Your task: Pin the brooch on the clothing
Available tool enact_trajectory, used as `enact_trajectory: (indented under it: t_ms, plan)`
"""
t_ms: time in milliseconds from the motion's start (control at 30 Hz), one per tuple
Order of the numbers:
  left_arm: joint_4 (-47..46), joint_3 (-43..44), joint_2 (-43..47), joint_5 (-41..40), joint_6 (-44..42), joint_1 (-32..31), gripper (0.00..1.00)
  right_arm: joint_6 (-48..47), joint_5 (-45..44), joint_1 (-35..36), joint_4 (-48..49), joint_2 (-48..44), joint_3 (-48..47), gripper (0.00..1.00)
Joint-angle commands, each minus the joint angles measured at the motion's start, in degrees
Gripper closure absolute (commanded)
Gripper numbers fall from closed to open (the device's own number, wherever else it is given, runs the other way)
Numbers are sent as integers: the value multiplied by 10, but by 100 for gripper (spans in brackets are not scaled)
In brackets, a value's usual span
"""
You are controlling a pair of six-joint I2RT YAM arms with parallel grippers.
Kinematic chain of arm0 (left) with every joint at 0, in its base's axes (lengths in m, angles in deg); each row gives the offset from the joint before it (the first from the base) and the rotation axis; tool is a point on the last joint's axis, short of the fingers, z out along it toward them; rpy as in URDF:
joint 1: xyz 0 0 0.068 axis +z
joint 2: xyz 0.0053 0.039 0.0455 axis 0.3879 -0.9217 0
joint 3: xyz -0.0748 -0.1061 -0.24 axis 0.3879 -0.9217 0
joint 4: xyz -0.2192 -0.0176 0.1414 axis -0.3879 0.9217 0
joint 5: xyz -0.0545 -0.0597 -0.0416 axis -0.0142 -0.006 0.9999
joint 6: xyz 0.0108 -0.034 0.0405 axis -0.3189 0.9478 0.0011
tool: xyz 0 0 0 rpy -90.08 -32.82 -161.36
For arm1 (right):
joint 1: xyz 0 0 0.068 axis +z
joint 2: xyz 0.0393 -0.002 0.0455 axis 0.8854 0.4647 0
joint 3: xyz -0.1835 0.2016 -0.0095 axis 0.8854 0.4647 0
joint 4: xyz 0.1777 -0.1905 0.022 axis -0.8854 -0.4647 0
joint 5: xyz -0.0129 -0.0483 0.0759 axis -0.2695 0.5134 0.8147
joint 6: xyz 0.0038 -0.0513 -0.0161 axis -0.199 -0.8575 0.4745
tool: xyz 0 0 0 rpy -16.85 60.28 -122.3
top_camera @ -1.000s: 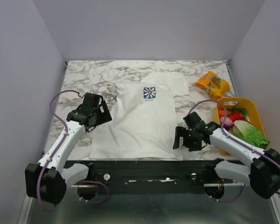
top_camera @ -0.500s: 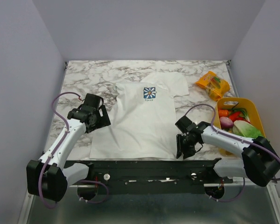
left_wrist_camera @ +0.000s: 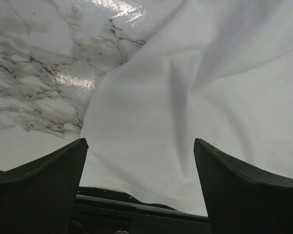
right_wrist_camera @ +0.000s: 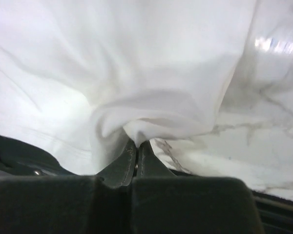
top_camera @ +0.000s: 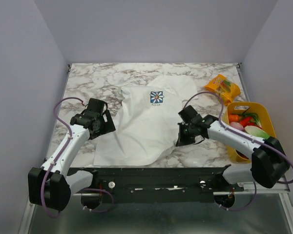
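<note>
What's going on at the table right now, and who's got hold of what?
The right gripper is shut on a bunched fold at the near right corner of the white T-shirt, which lies on the marble table. The left gripper hovers open over the shirt's left edge, holding nothing. The brooch doesn't show in any view, and no pin is visible on the shirt.

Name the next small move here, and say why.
Probably lower the open left end effector onto the left edge of the white short-sleeved T-shirt and close it, since the right end effector pinches a bunched fold on its right side.
</note>
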Motion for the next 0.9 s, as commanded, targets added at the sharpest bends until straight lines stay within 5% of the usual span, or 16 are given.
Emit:
enact_trajectory:
  t_ms: [0,333,533,867]
  plan:
    - [-27,-20,11,20,30,2,1,-30,-58,-50,33,18,-63,99]
    - [-84,-86,-2,58,60,1,3,-75,-6,-259,92,28,-102,99]
    - [-76,-93,5,80,72,-11,6,-80,7,-285,97,18,-104,99]
    - [-26,-160,99,107,202,-146,14,-82,60,-286,121,23,-78,99]
